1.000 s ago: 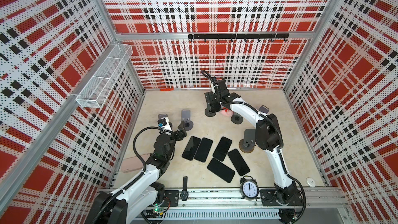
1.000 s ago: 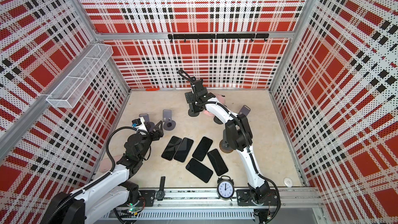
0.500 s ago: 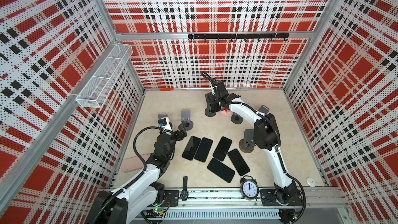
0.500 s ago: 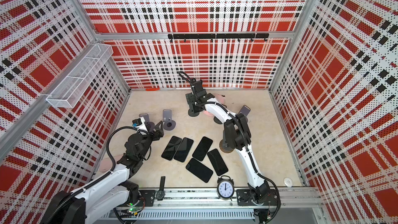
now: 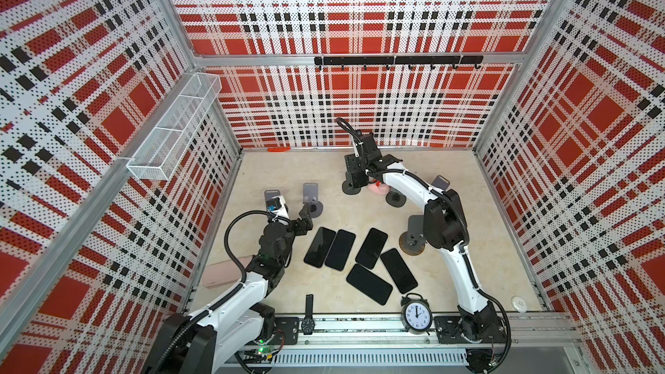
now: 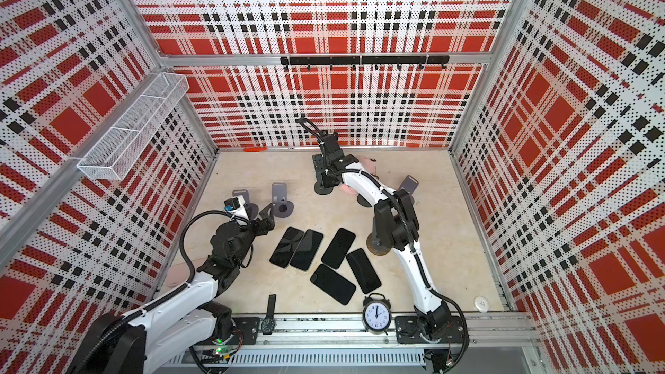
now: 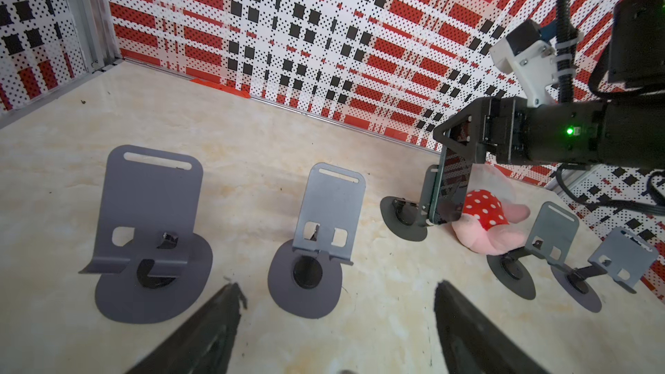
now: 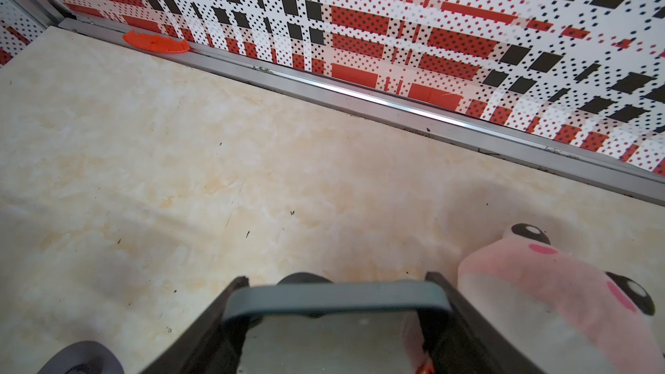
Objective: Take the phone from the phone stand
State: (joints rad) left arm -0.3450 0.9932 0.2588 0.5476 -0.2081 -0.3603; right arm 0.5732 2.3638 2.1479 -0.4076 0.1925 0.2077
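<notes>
The right gripper (image 8: 337, 278) is closed on the phone (image 8: 334, 298). In the right wrist view its two black fingers (image 8: 201, 332) press against the phone's opposite long sides just below the gray-cased top edge, and the glossy screen shows between them. The left wrist view gives the same grip from the side. There the phone (image 7: 448, 178) stands nearly upright, its back against the phone stand (image 7: 405, 219) and its bottom edge down at the stand's lip, so it has not left the stand. The stand's round base sits on the marbled tabletop (image 8: 216, 174) just beside the pink plush toy (image 7: 482, 226), on the toy's side toward the left arm. In both top views the gripper body covers the phone, and only the stand's base (image 5: 351, 188) shows next to the toy (image 5: 378, 188). The left gripper (image 7: 337, 285) hangs well apart from the pink plush toy with its fingers spread wide and gripping nothing. It points at two gray stands (image 7: 329, 210) that lie farther from the toy than the phone stand does. Five black phones (image 5: 371, 248) lie flat, screens up, well apart from the toy toward the arms' bases. Farther still from the toy, at the near rail, are an alarm clock (image 5: 416, 314) and a wristwatch (image 5: 308, 314).
</notes>
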